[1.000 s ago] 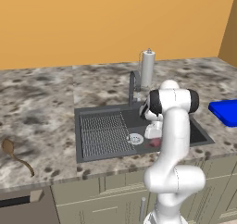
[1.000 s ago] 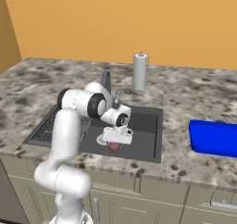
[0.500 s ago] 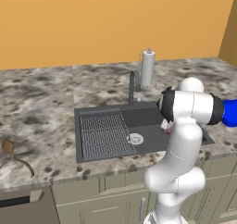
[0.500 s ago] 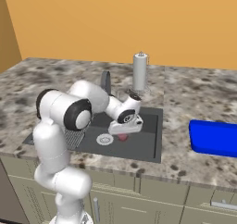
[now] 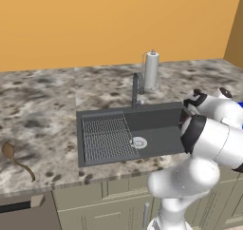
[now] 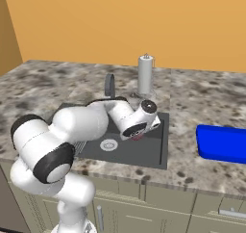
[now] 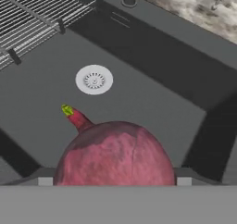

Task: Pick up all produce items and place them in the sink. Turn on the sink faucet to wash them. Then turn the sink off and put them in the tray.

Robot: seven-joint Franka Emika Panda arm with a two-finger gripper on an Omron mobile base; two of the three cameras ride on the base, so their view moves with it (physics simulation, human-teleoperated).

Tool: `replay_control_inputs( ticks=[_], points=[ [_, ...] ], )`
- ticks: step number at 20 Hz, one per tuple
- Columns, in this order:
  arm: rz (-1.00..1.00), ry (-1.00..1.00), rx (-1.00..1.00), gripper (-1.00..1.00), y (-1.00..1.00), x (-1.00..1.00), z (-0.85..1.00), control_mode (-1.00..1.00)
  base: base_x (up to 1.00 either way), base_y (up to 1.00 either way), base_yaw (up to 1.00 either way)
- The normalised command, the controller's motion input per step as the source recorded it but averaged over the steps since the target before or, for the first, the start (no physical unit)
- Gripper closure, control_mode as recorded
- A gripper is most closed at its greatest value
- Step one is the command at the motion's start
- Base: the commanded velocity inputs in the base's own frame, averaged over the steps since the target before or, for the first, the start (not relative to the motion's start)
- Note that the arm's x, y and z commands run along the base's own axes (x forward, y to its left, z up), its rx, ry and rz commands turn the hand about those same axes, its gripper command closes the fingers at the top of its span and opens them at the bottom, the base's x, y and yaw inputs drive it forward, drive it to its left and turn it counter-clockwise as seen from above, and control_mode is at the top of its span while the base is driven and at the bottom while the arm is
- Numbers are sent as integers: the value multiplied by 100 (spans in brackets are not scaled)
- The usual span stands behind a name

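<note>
Produce, a round red fruit [image 7: 115,153] with a short stem tipped green, fills the lower hand view, above the dark grey sink [image 5: 156,141] floor, near its silver drain [image 7: 94,79]. A speckled stone bench [image 5: 42,105] runs below an orange wall [image 5: 95,24]; the faucet [image 5: 137,89] and a white roll [image 5: 151,70] stand behind the basin, the blue tray [image 6: 223,143] well to the right. The fingers [image 6: 140,135] hang over the basin's right part, apparently clenched on the fruit, though their tips are hidden.
</note>
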Motion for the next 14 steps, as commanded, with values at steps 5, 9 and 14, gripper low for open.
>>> replay_control_inputs(
  ticks=[5, 9, 14],
  points=[
    [-11, -10, -6, 100, -79, -17, 44, -100, 0, 0, 0],
    [-22, -5, -3, 100, -100, -8, 33, -100, 0, 0, 0],
    [-23, -9, -2, 100, -100, -2, 45, -100, 0, 0, 0]
  ],
)
